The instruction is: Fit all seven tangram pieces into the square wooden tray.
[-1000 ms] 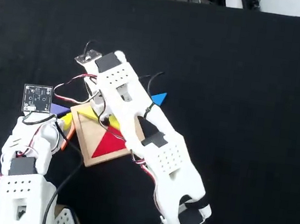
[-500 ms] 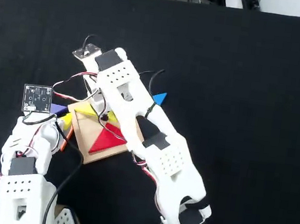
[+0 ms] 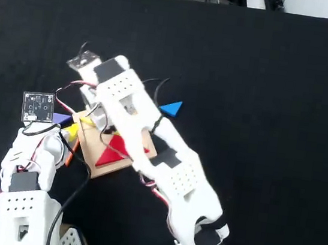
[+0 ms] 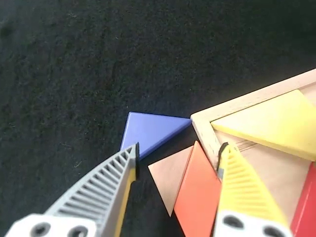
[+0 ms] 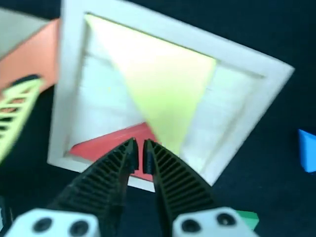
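The square wooden tray (image 3: 123, 164) lies between the two arms and holds a yellow triangle (image 5: 163, 84) and a red triangle (image 3: 113, 151). My right gripper (image 5: 138, 144) hovers over the tray with its black fingers shut on nothing, tips above the red triangle (image 5: 108, 143). My left gripper (image 4: 178, 150) is open at the tray's outer corner (image 4: 202, 118). Between its fingers lie a tan triangle (image 4: 170, 173) and an orange parallelogram (image 4: 197, 192) on the cloth. A purple-blue triangle (image 4: 150, 133) rests just beyond the fingertips. A blue triangle (image 3: 171, 107) sits on the cloth past the tray.
A green piece (image 5: 242, 217) lies on the cloth beside the tray, near the blue piece (image 5: 307, 148). The right arm (image 3: 149, 145) stretches across the tray and covers much of it in the high view. Black cloth stretches wide to the right and far side.
The right arm has swung left over the tray, and the tray has shifted slightly left with it. The left arm has barely moved.
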### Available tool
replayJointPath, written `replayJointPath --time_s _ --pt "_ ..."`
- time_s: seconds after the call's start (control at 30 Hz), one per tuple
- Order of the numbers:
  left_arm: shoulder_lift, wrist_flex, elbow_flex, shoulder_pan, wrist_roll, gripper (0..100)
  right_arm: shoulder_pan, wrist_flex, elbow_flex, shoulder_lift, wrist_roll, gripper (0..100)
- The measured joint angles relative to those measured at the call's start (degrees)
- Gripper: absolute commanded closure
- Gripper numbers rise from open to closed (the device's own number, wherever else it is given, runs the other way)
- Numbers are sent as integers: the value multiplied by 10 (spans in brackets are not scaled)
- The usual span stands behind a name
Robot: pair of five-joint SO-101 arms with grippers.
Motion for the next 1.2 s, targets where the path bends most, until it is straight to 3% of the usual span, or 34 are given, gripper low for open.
replayJointPath --time_s 0.17,0.47,0.87,1.2 --pt "0 0 0 -1 0 733 -1 0 1 -6 0 987" --pt "0 0 0 0 -2 733 113 -19 1 -14 63 988" --pt "0 0 0 0 -2 733 111 -41 1 60 73 988" --pt "0 0 0 0 -2 733 40 -16 1 60 56 988"
